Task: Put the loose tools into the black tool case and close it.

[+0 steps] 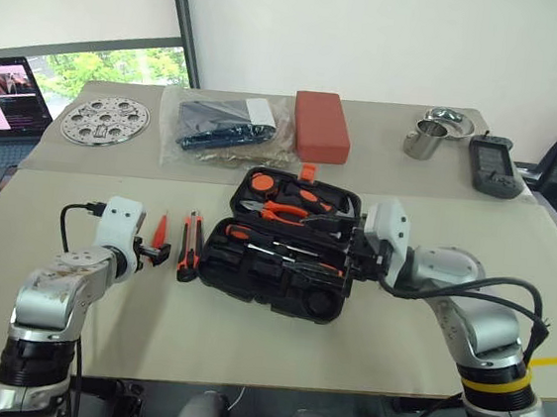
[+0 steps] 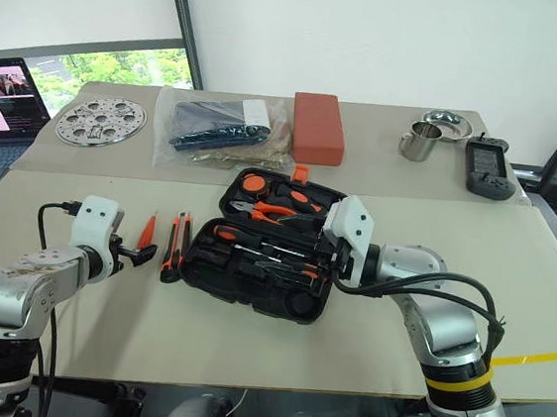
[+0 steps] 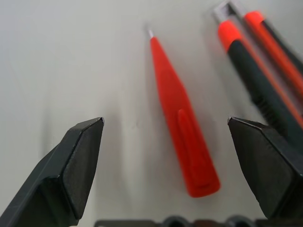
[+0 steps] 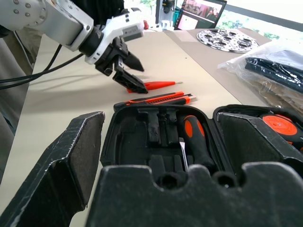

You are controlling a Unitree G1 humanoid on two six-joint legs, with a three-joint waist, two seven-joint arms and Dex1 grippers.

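Orange slim screwdriver (image 3: pixel 182 137) is lying on the table (image 1: pixel 245 335) between the left gripper's (image 1: pixel 157 255) spread fingers; the utility knife (image 1: pixel 190 246) is just right, then the open black tool case (image 1: pixel 280 244), with the right gripper (image 1: pixel 359 249) gaping empty at its right edge.

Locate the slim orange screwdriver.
In the left eye view, the slim orange screwdriver lies on the table, left of the utility knife, between the open left gripper's fingers.

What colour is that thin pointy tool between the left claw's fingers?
Plain orange-red all over, the slim screwdriver shows best in the left wrist view.
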